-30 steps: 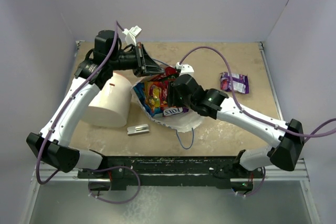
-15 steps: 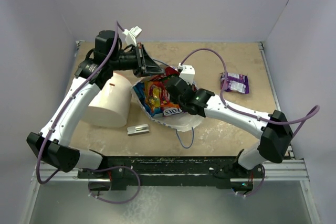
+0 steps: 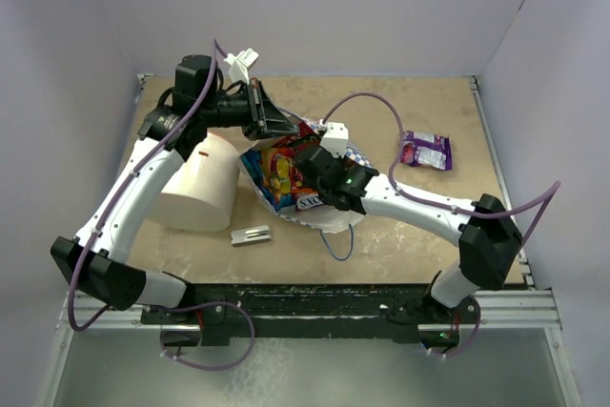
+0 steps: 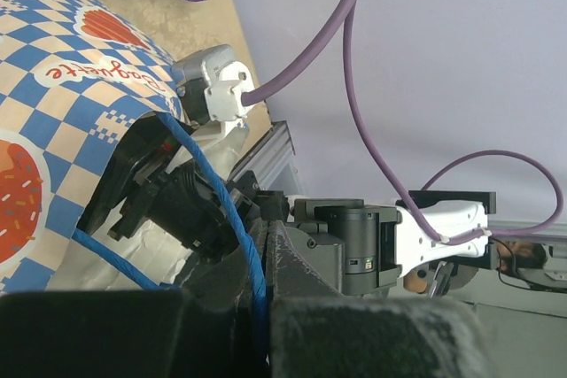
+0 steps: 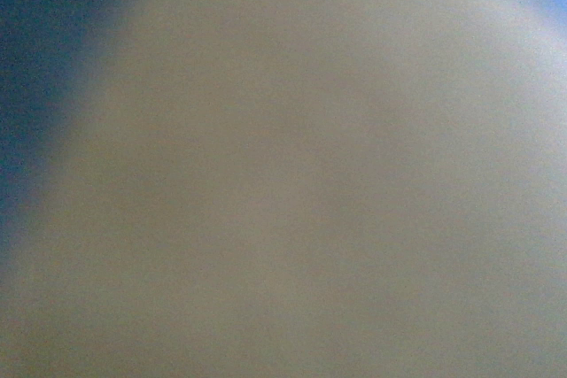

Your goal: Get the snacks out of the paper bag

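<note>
The paper bag (image 3: 335, 219) lies on its side mid-table with its mouth facing up and toward the near edge. Bright snacks (image 3: 277, 174) show in the mouth. My left gripper (image 3: 284, 127) is shut on the bag's blue string handle (image 4: 232, 219) and holds the upper rim up; in the left wrist view the string runs between the closed jaws (image 4: 264, 250) beside the checkered bag wall (image 4: 53, 104). My right gripper (image 3: 309, 160) is pushed into the bag mouth among the snacks, its fingers hidden. The right wrist view is a blur. One purple snack packet (image 3: 426, 151) lies outside at the right.
A plain white cylinder (image 3: 202, 183) lies left of the bag, under my left arm. A small grey metal clip (image 3: 252, 234) lies in front of it. The bag's other blue handle loop (image 3: 335, 247) trails toward the near edge. Walls close the table on three sides.
My right gripper has moved left and deeper into the bag mouth, its arm stretching across the bag. The left gripper keeps hold of the handle in the same place.
</note>
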`<state>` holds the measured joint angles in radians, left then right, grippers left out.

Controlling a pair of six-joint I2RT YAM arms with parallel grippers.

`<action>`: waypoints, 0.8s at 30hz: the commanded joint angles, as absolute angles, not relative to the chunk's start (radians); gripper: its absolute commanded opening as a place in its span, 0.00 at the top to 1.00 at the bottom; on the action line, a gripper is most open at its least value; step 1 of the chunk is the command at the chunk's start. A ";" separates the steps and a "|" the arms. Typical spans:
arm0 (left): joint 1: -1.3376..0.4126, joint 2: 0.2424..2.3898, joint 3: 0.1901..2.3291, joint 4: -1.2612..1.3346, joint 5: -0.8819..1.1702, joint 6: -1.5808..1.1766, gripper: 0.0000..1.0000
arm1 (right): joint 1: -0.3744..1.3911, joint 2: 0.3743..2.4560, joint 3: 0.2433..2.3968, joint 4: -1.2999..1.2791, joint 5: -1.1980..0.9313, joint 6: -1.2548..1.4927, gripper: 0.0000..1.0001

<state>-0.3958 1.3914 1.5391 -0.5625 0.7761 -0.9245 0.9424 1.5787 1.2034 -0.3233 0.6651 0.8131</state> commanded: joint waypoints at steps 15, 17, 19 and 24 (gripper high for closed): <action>-0.402 1.394 1.593 -0.520 0.824 -0.934 1.00 | 0.937 1.596 1.051 -0.046 0.602 0.685 0.40; -0.403 1.396 1.595 -0.521 0.823 -0.935 1.00 | 0.937 1.596 1.032 0.013 0.562 0.673 0.40; -0.403 1.397 1.597 -0.522 0.822 -0.937 1.00 | 0.936 1.601 1.030 0.046 0.535 0.665 0.39; -0.402 1.399 1.594 -0.526 0.820 -0.937 1.00 | 0.936 1.634 1.025 0.117 0.499 0.636 0.44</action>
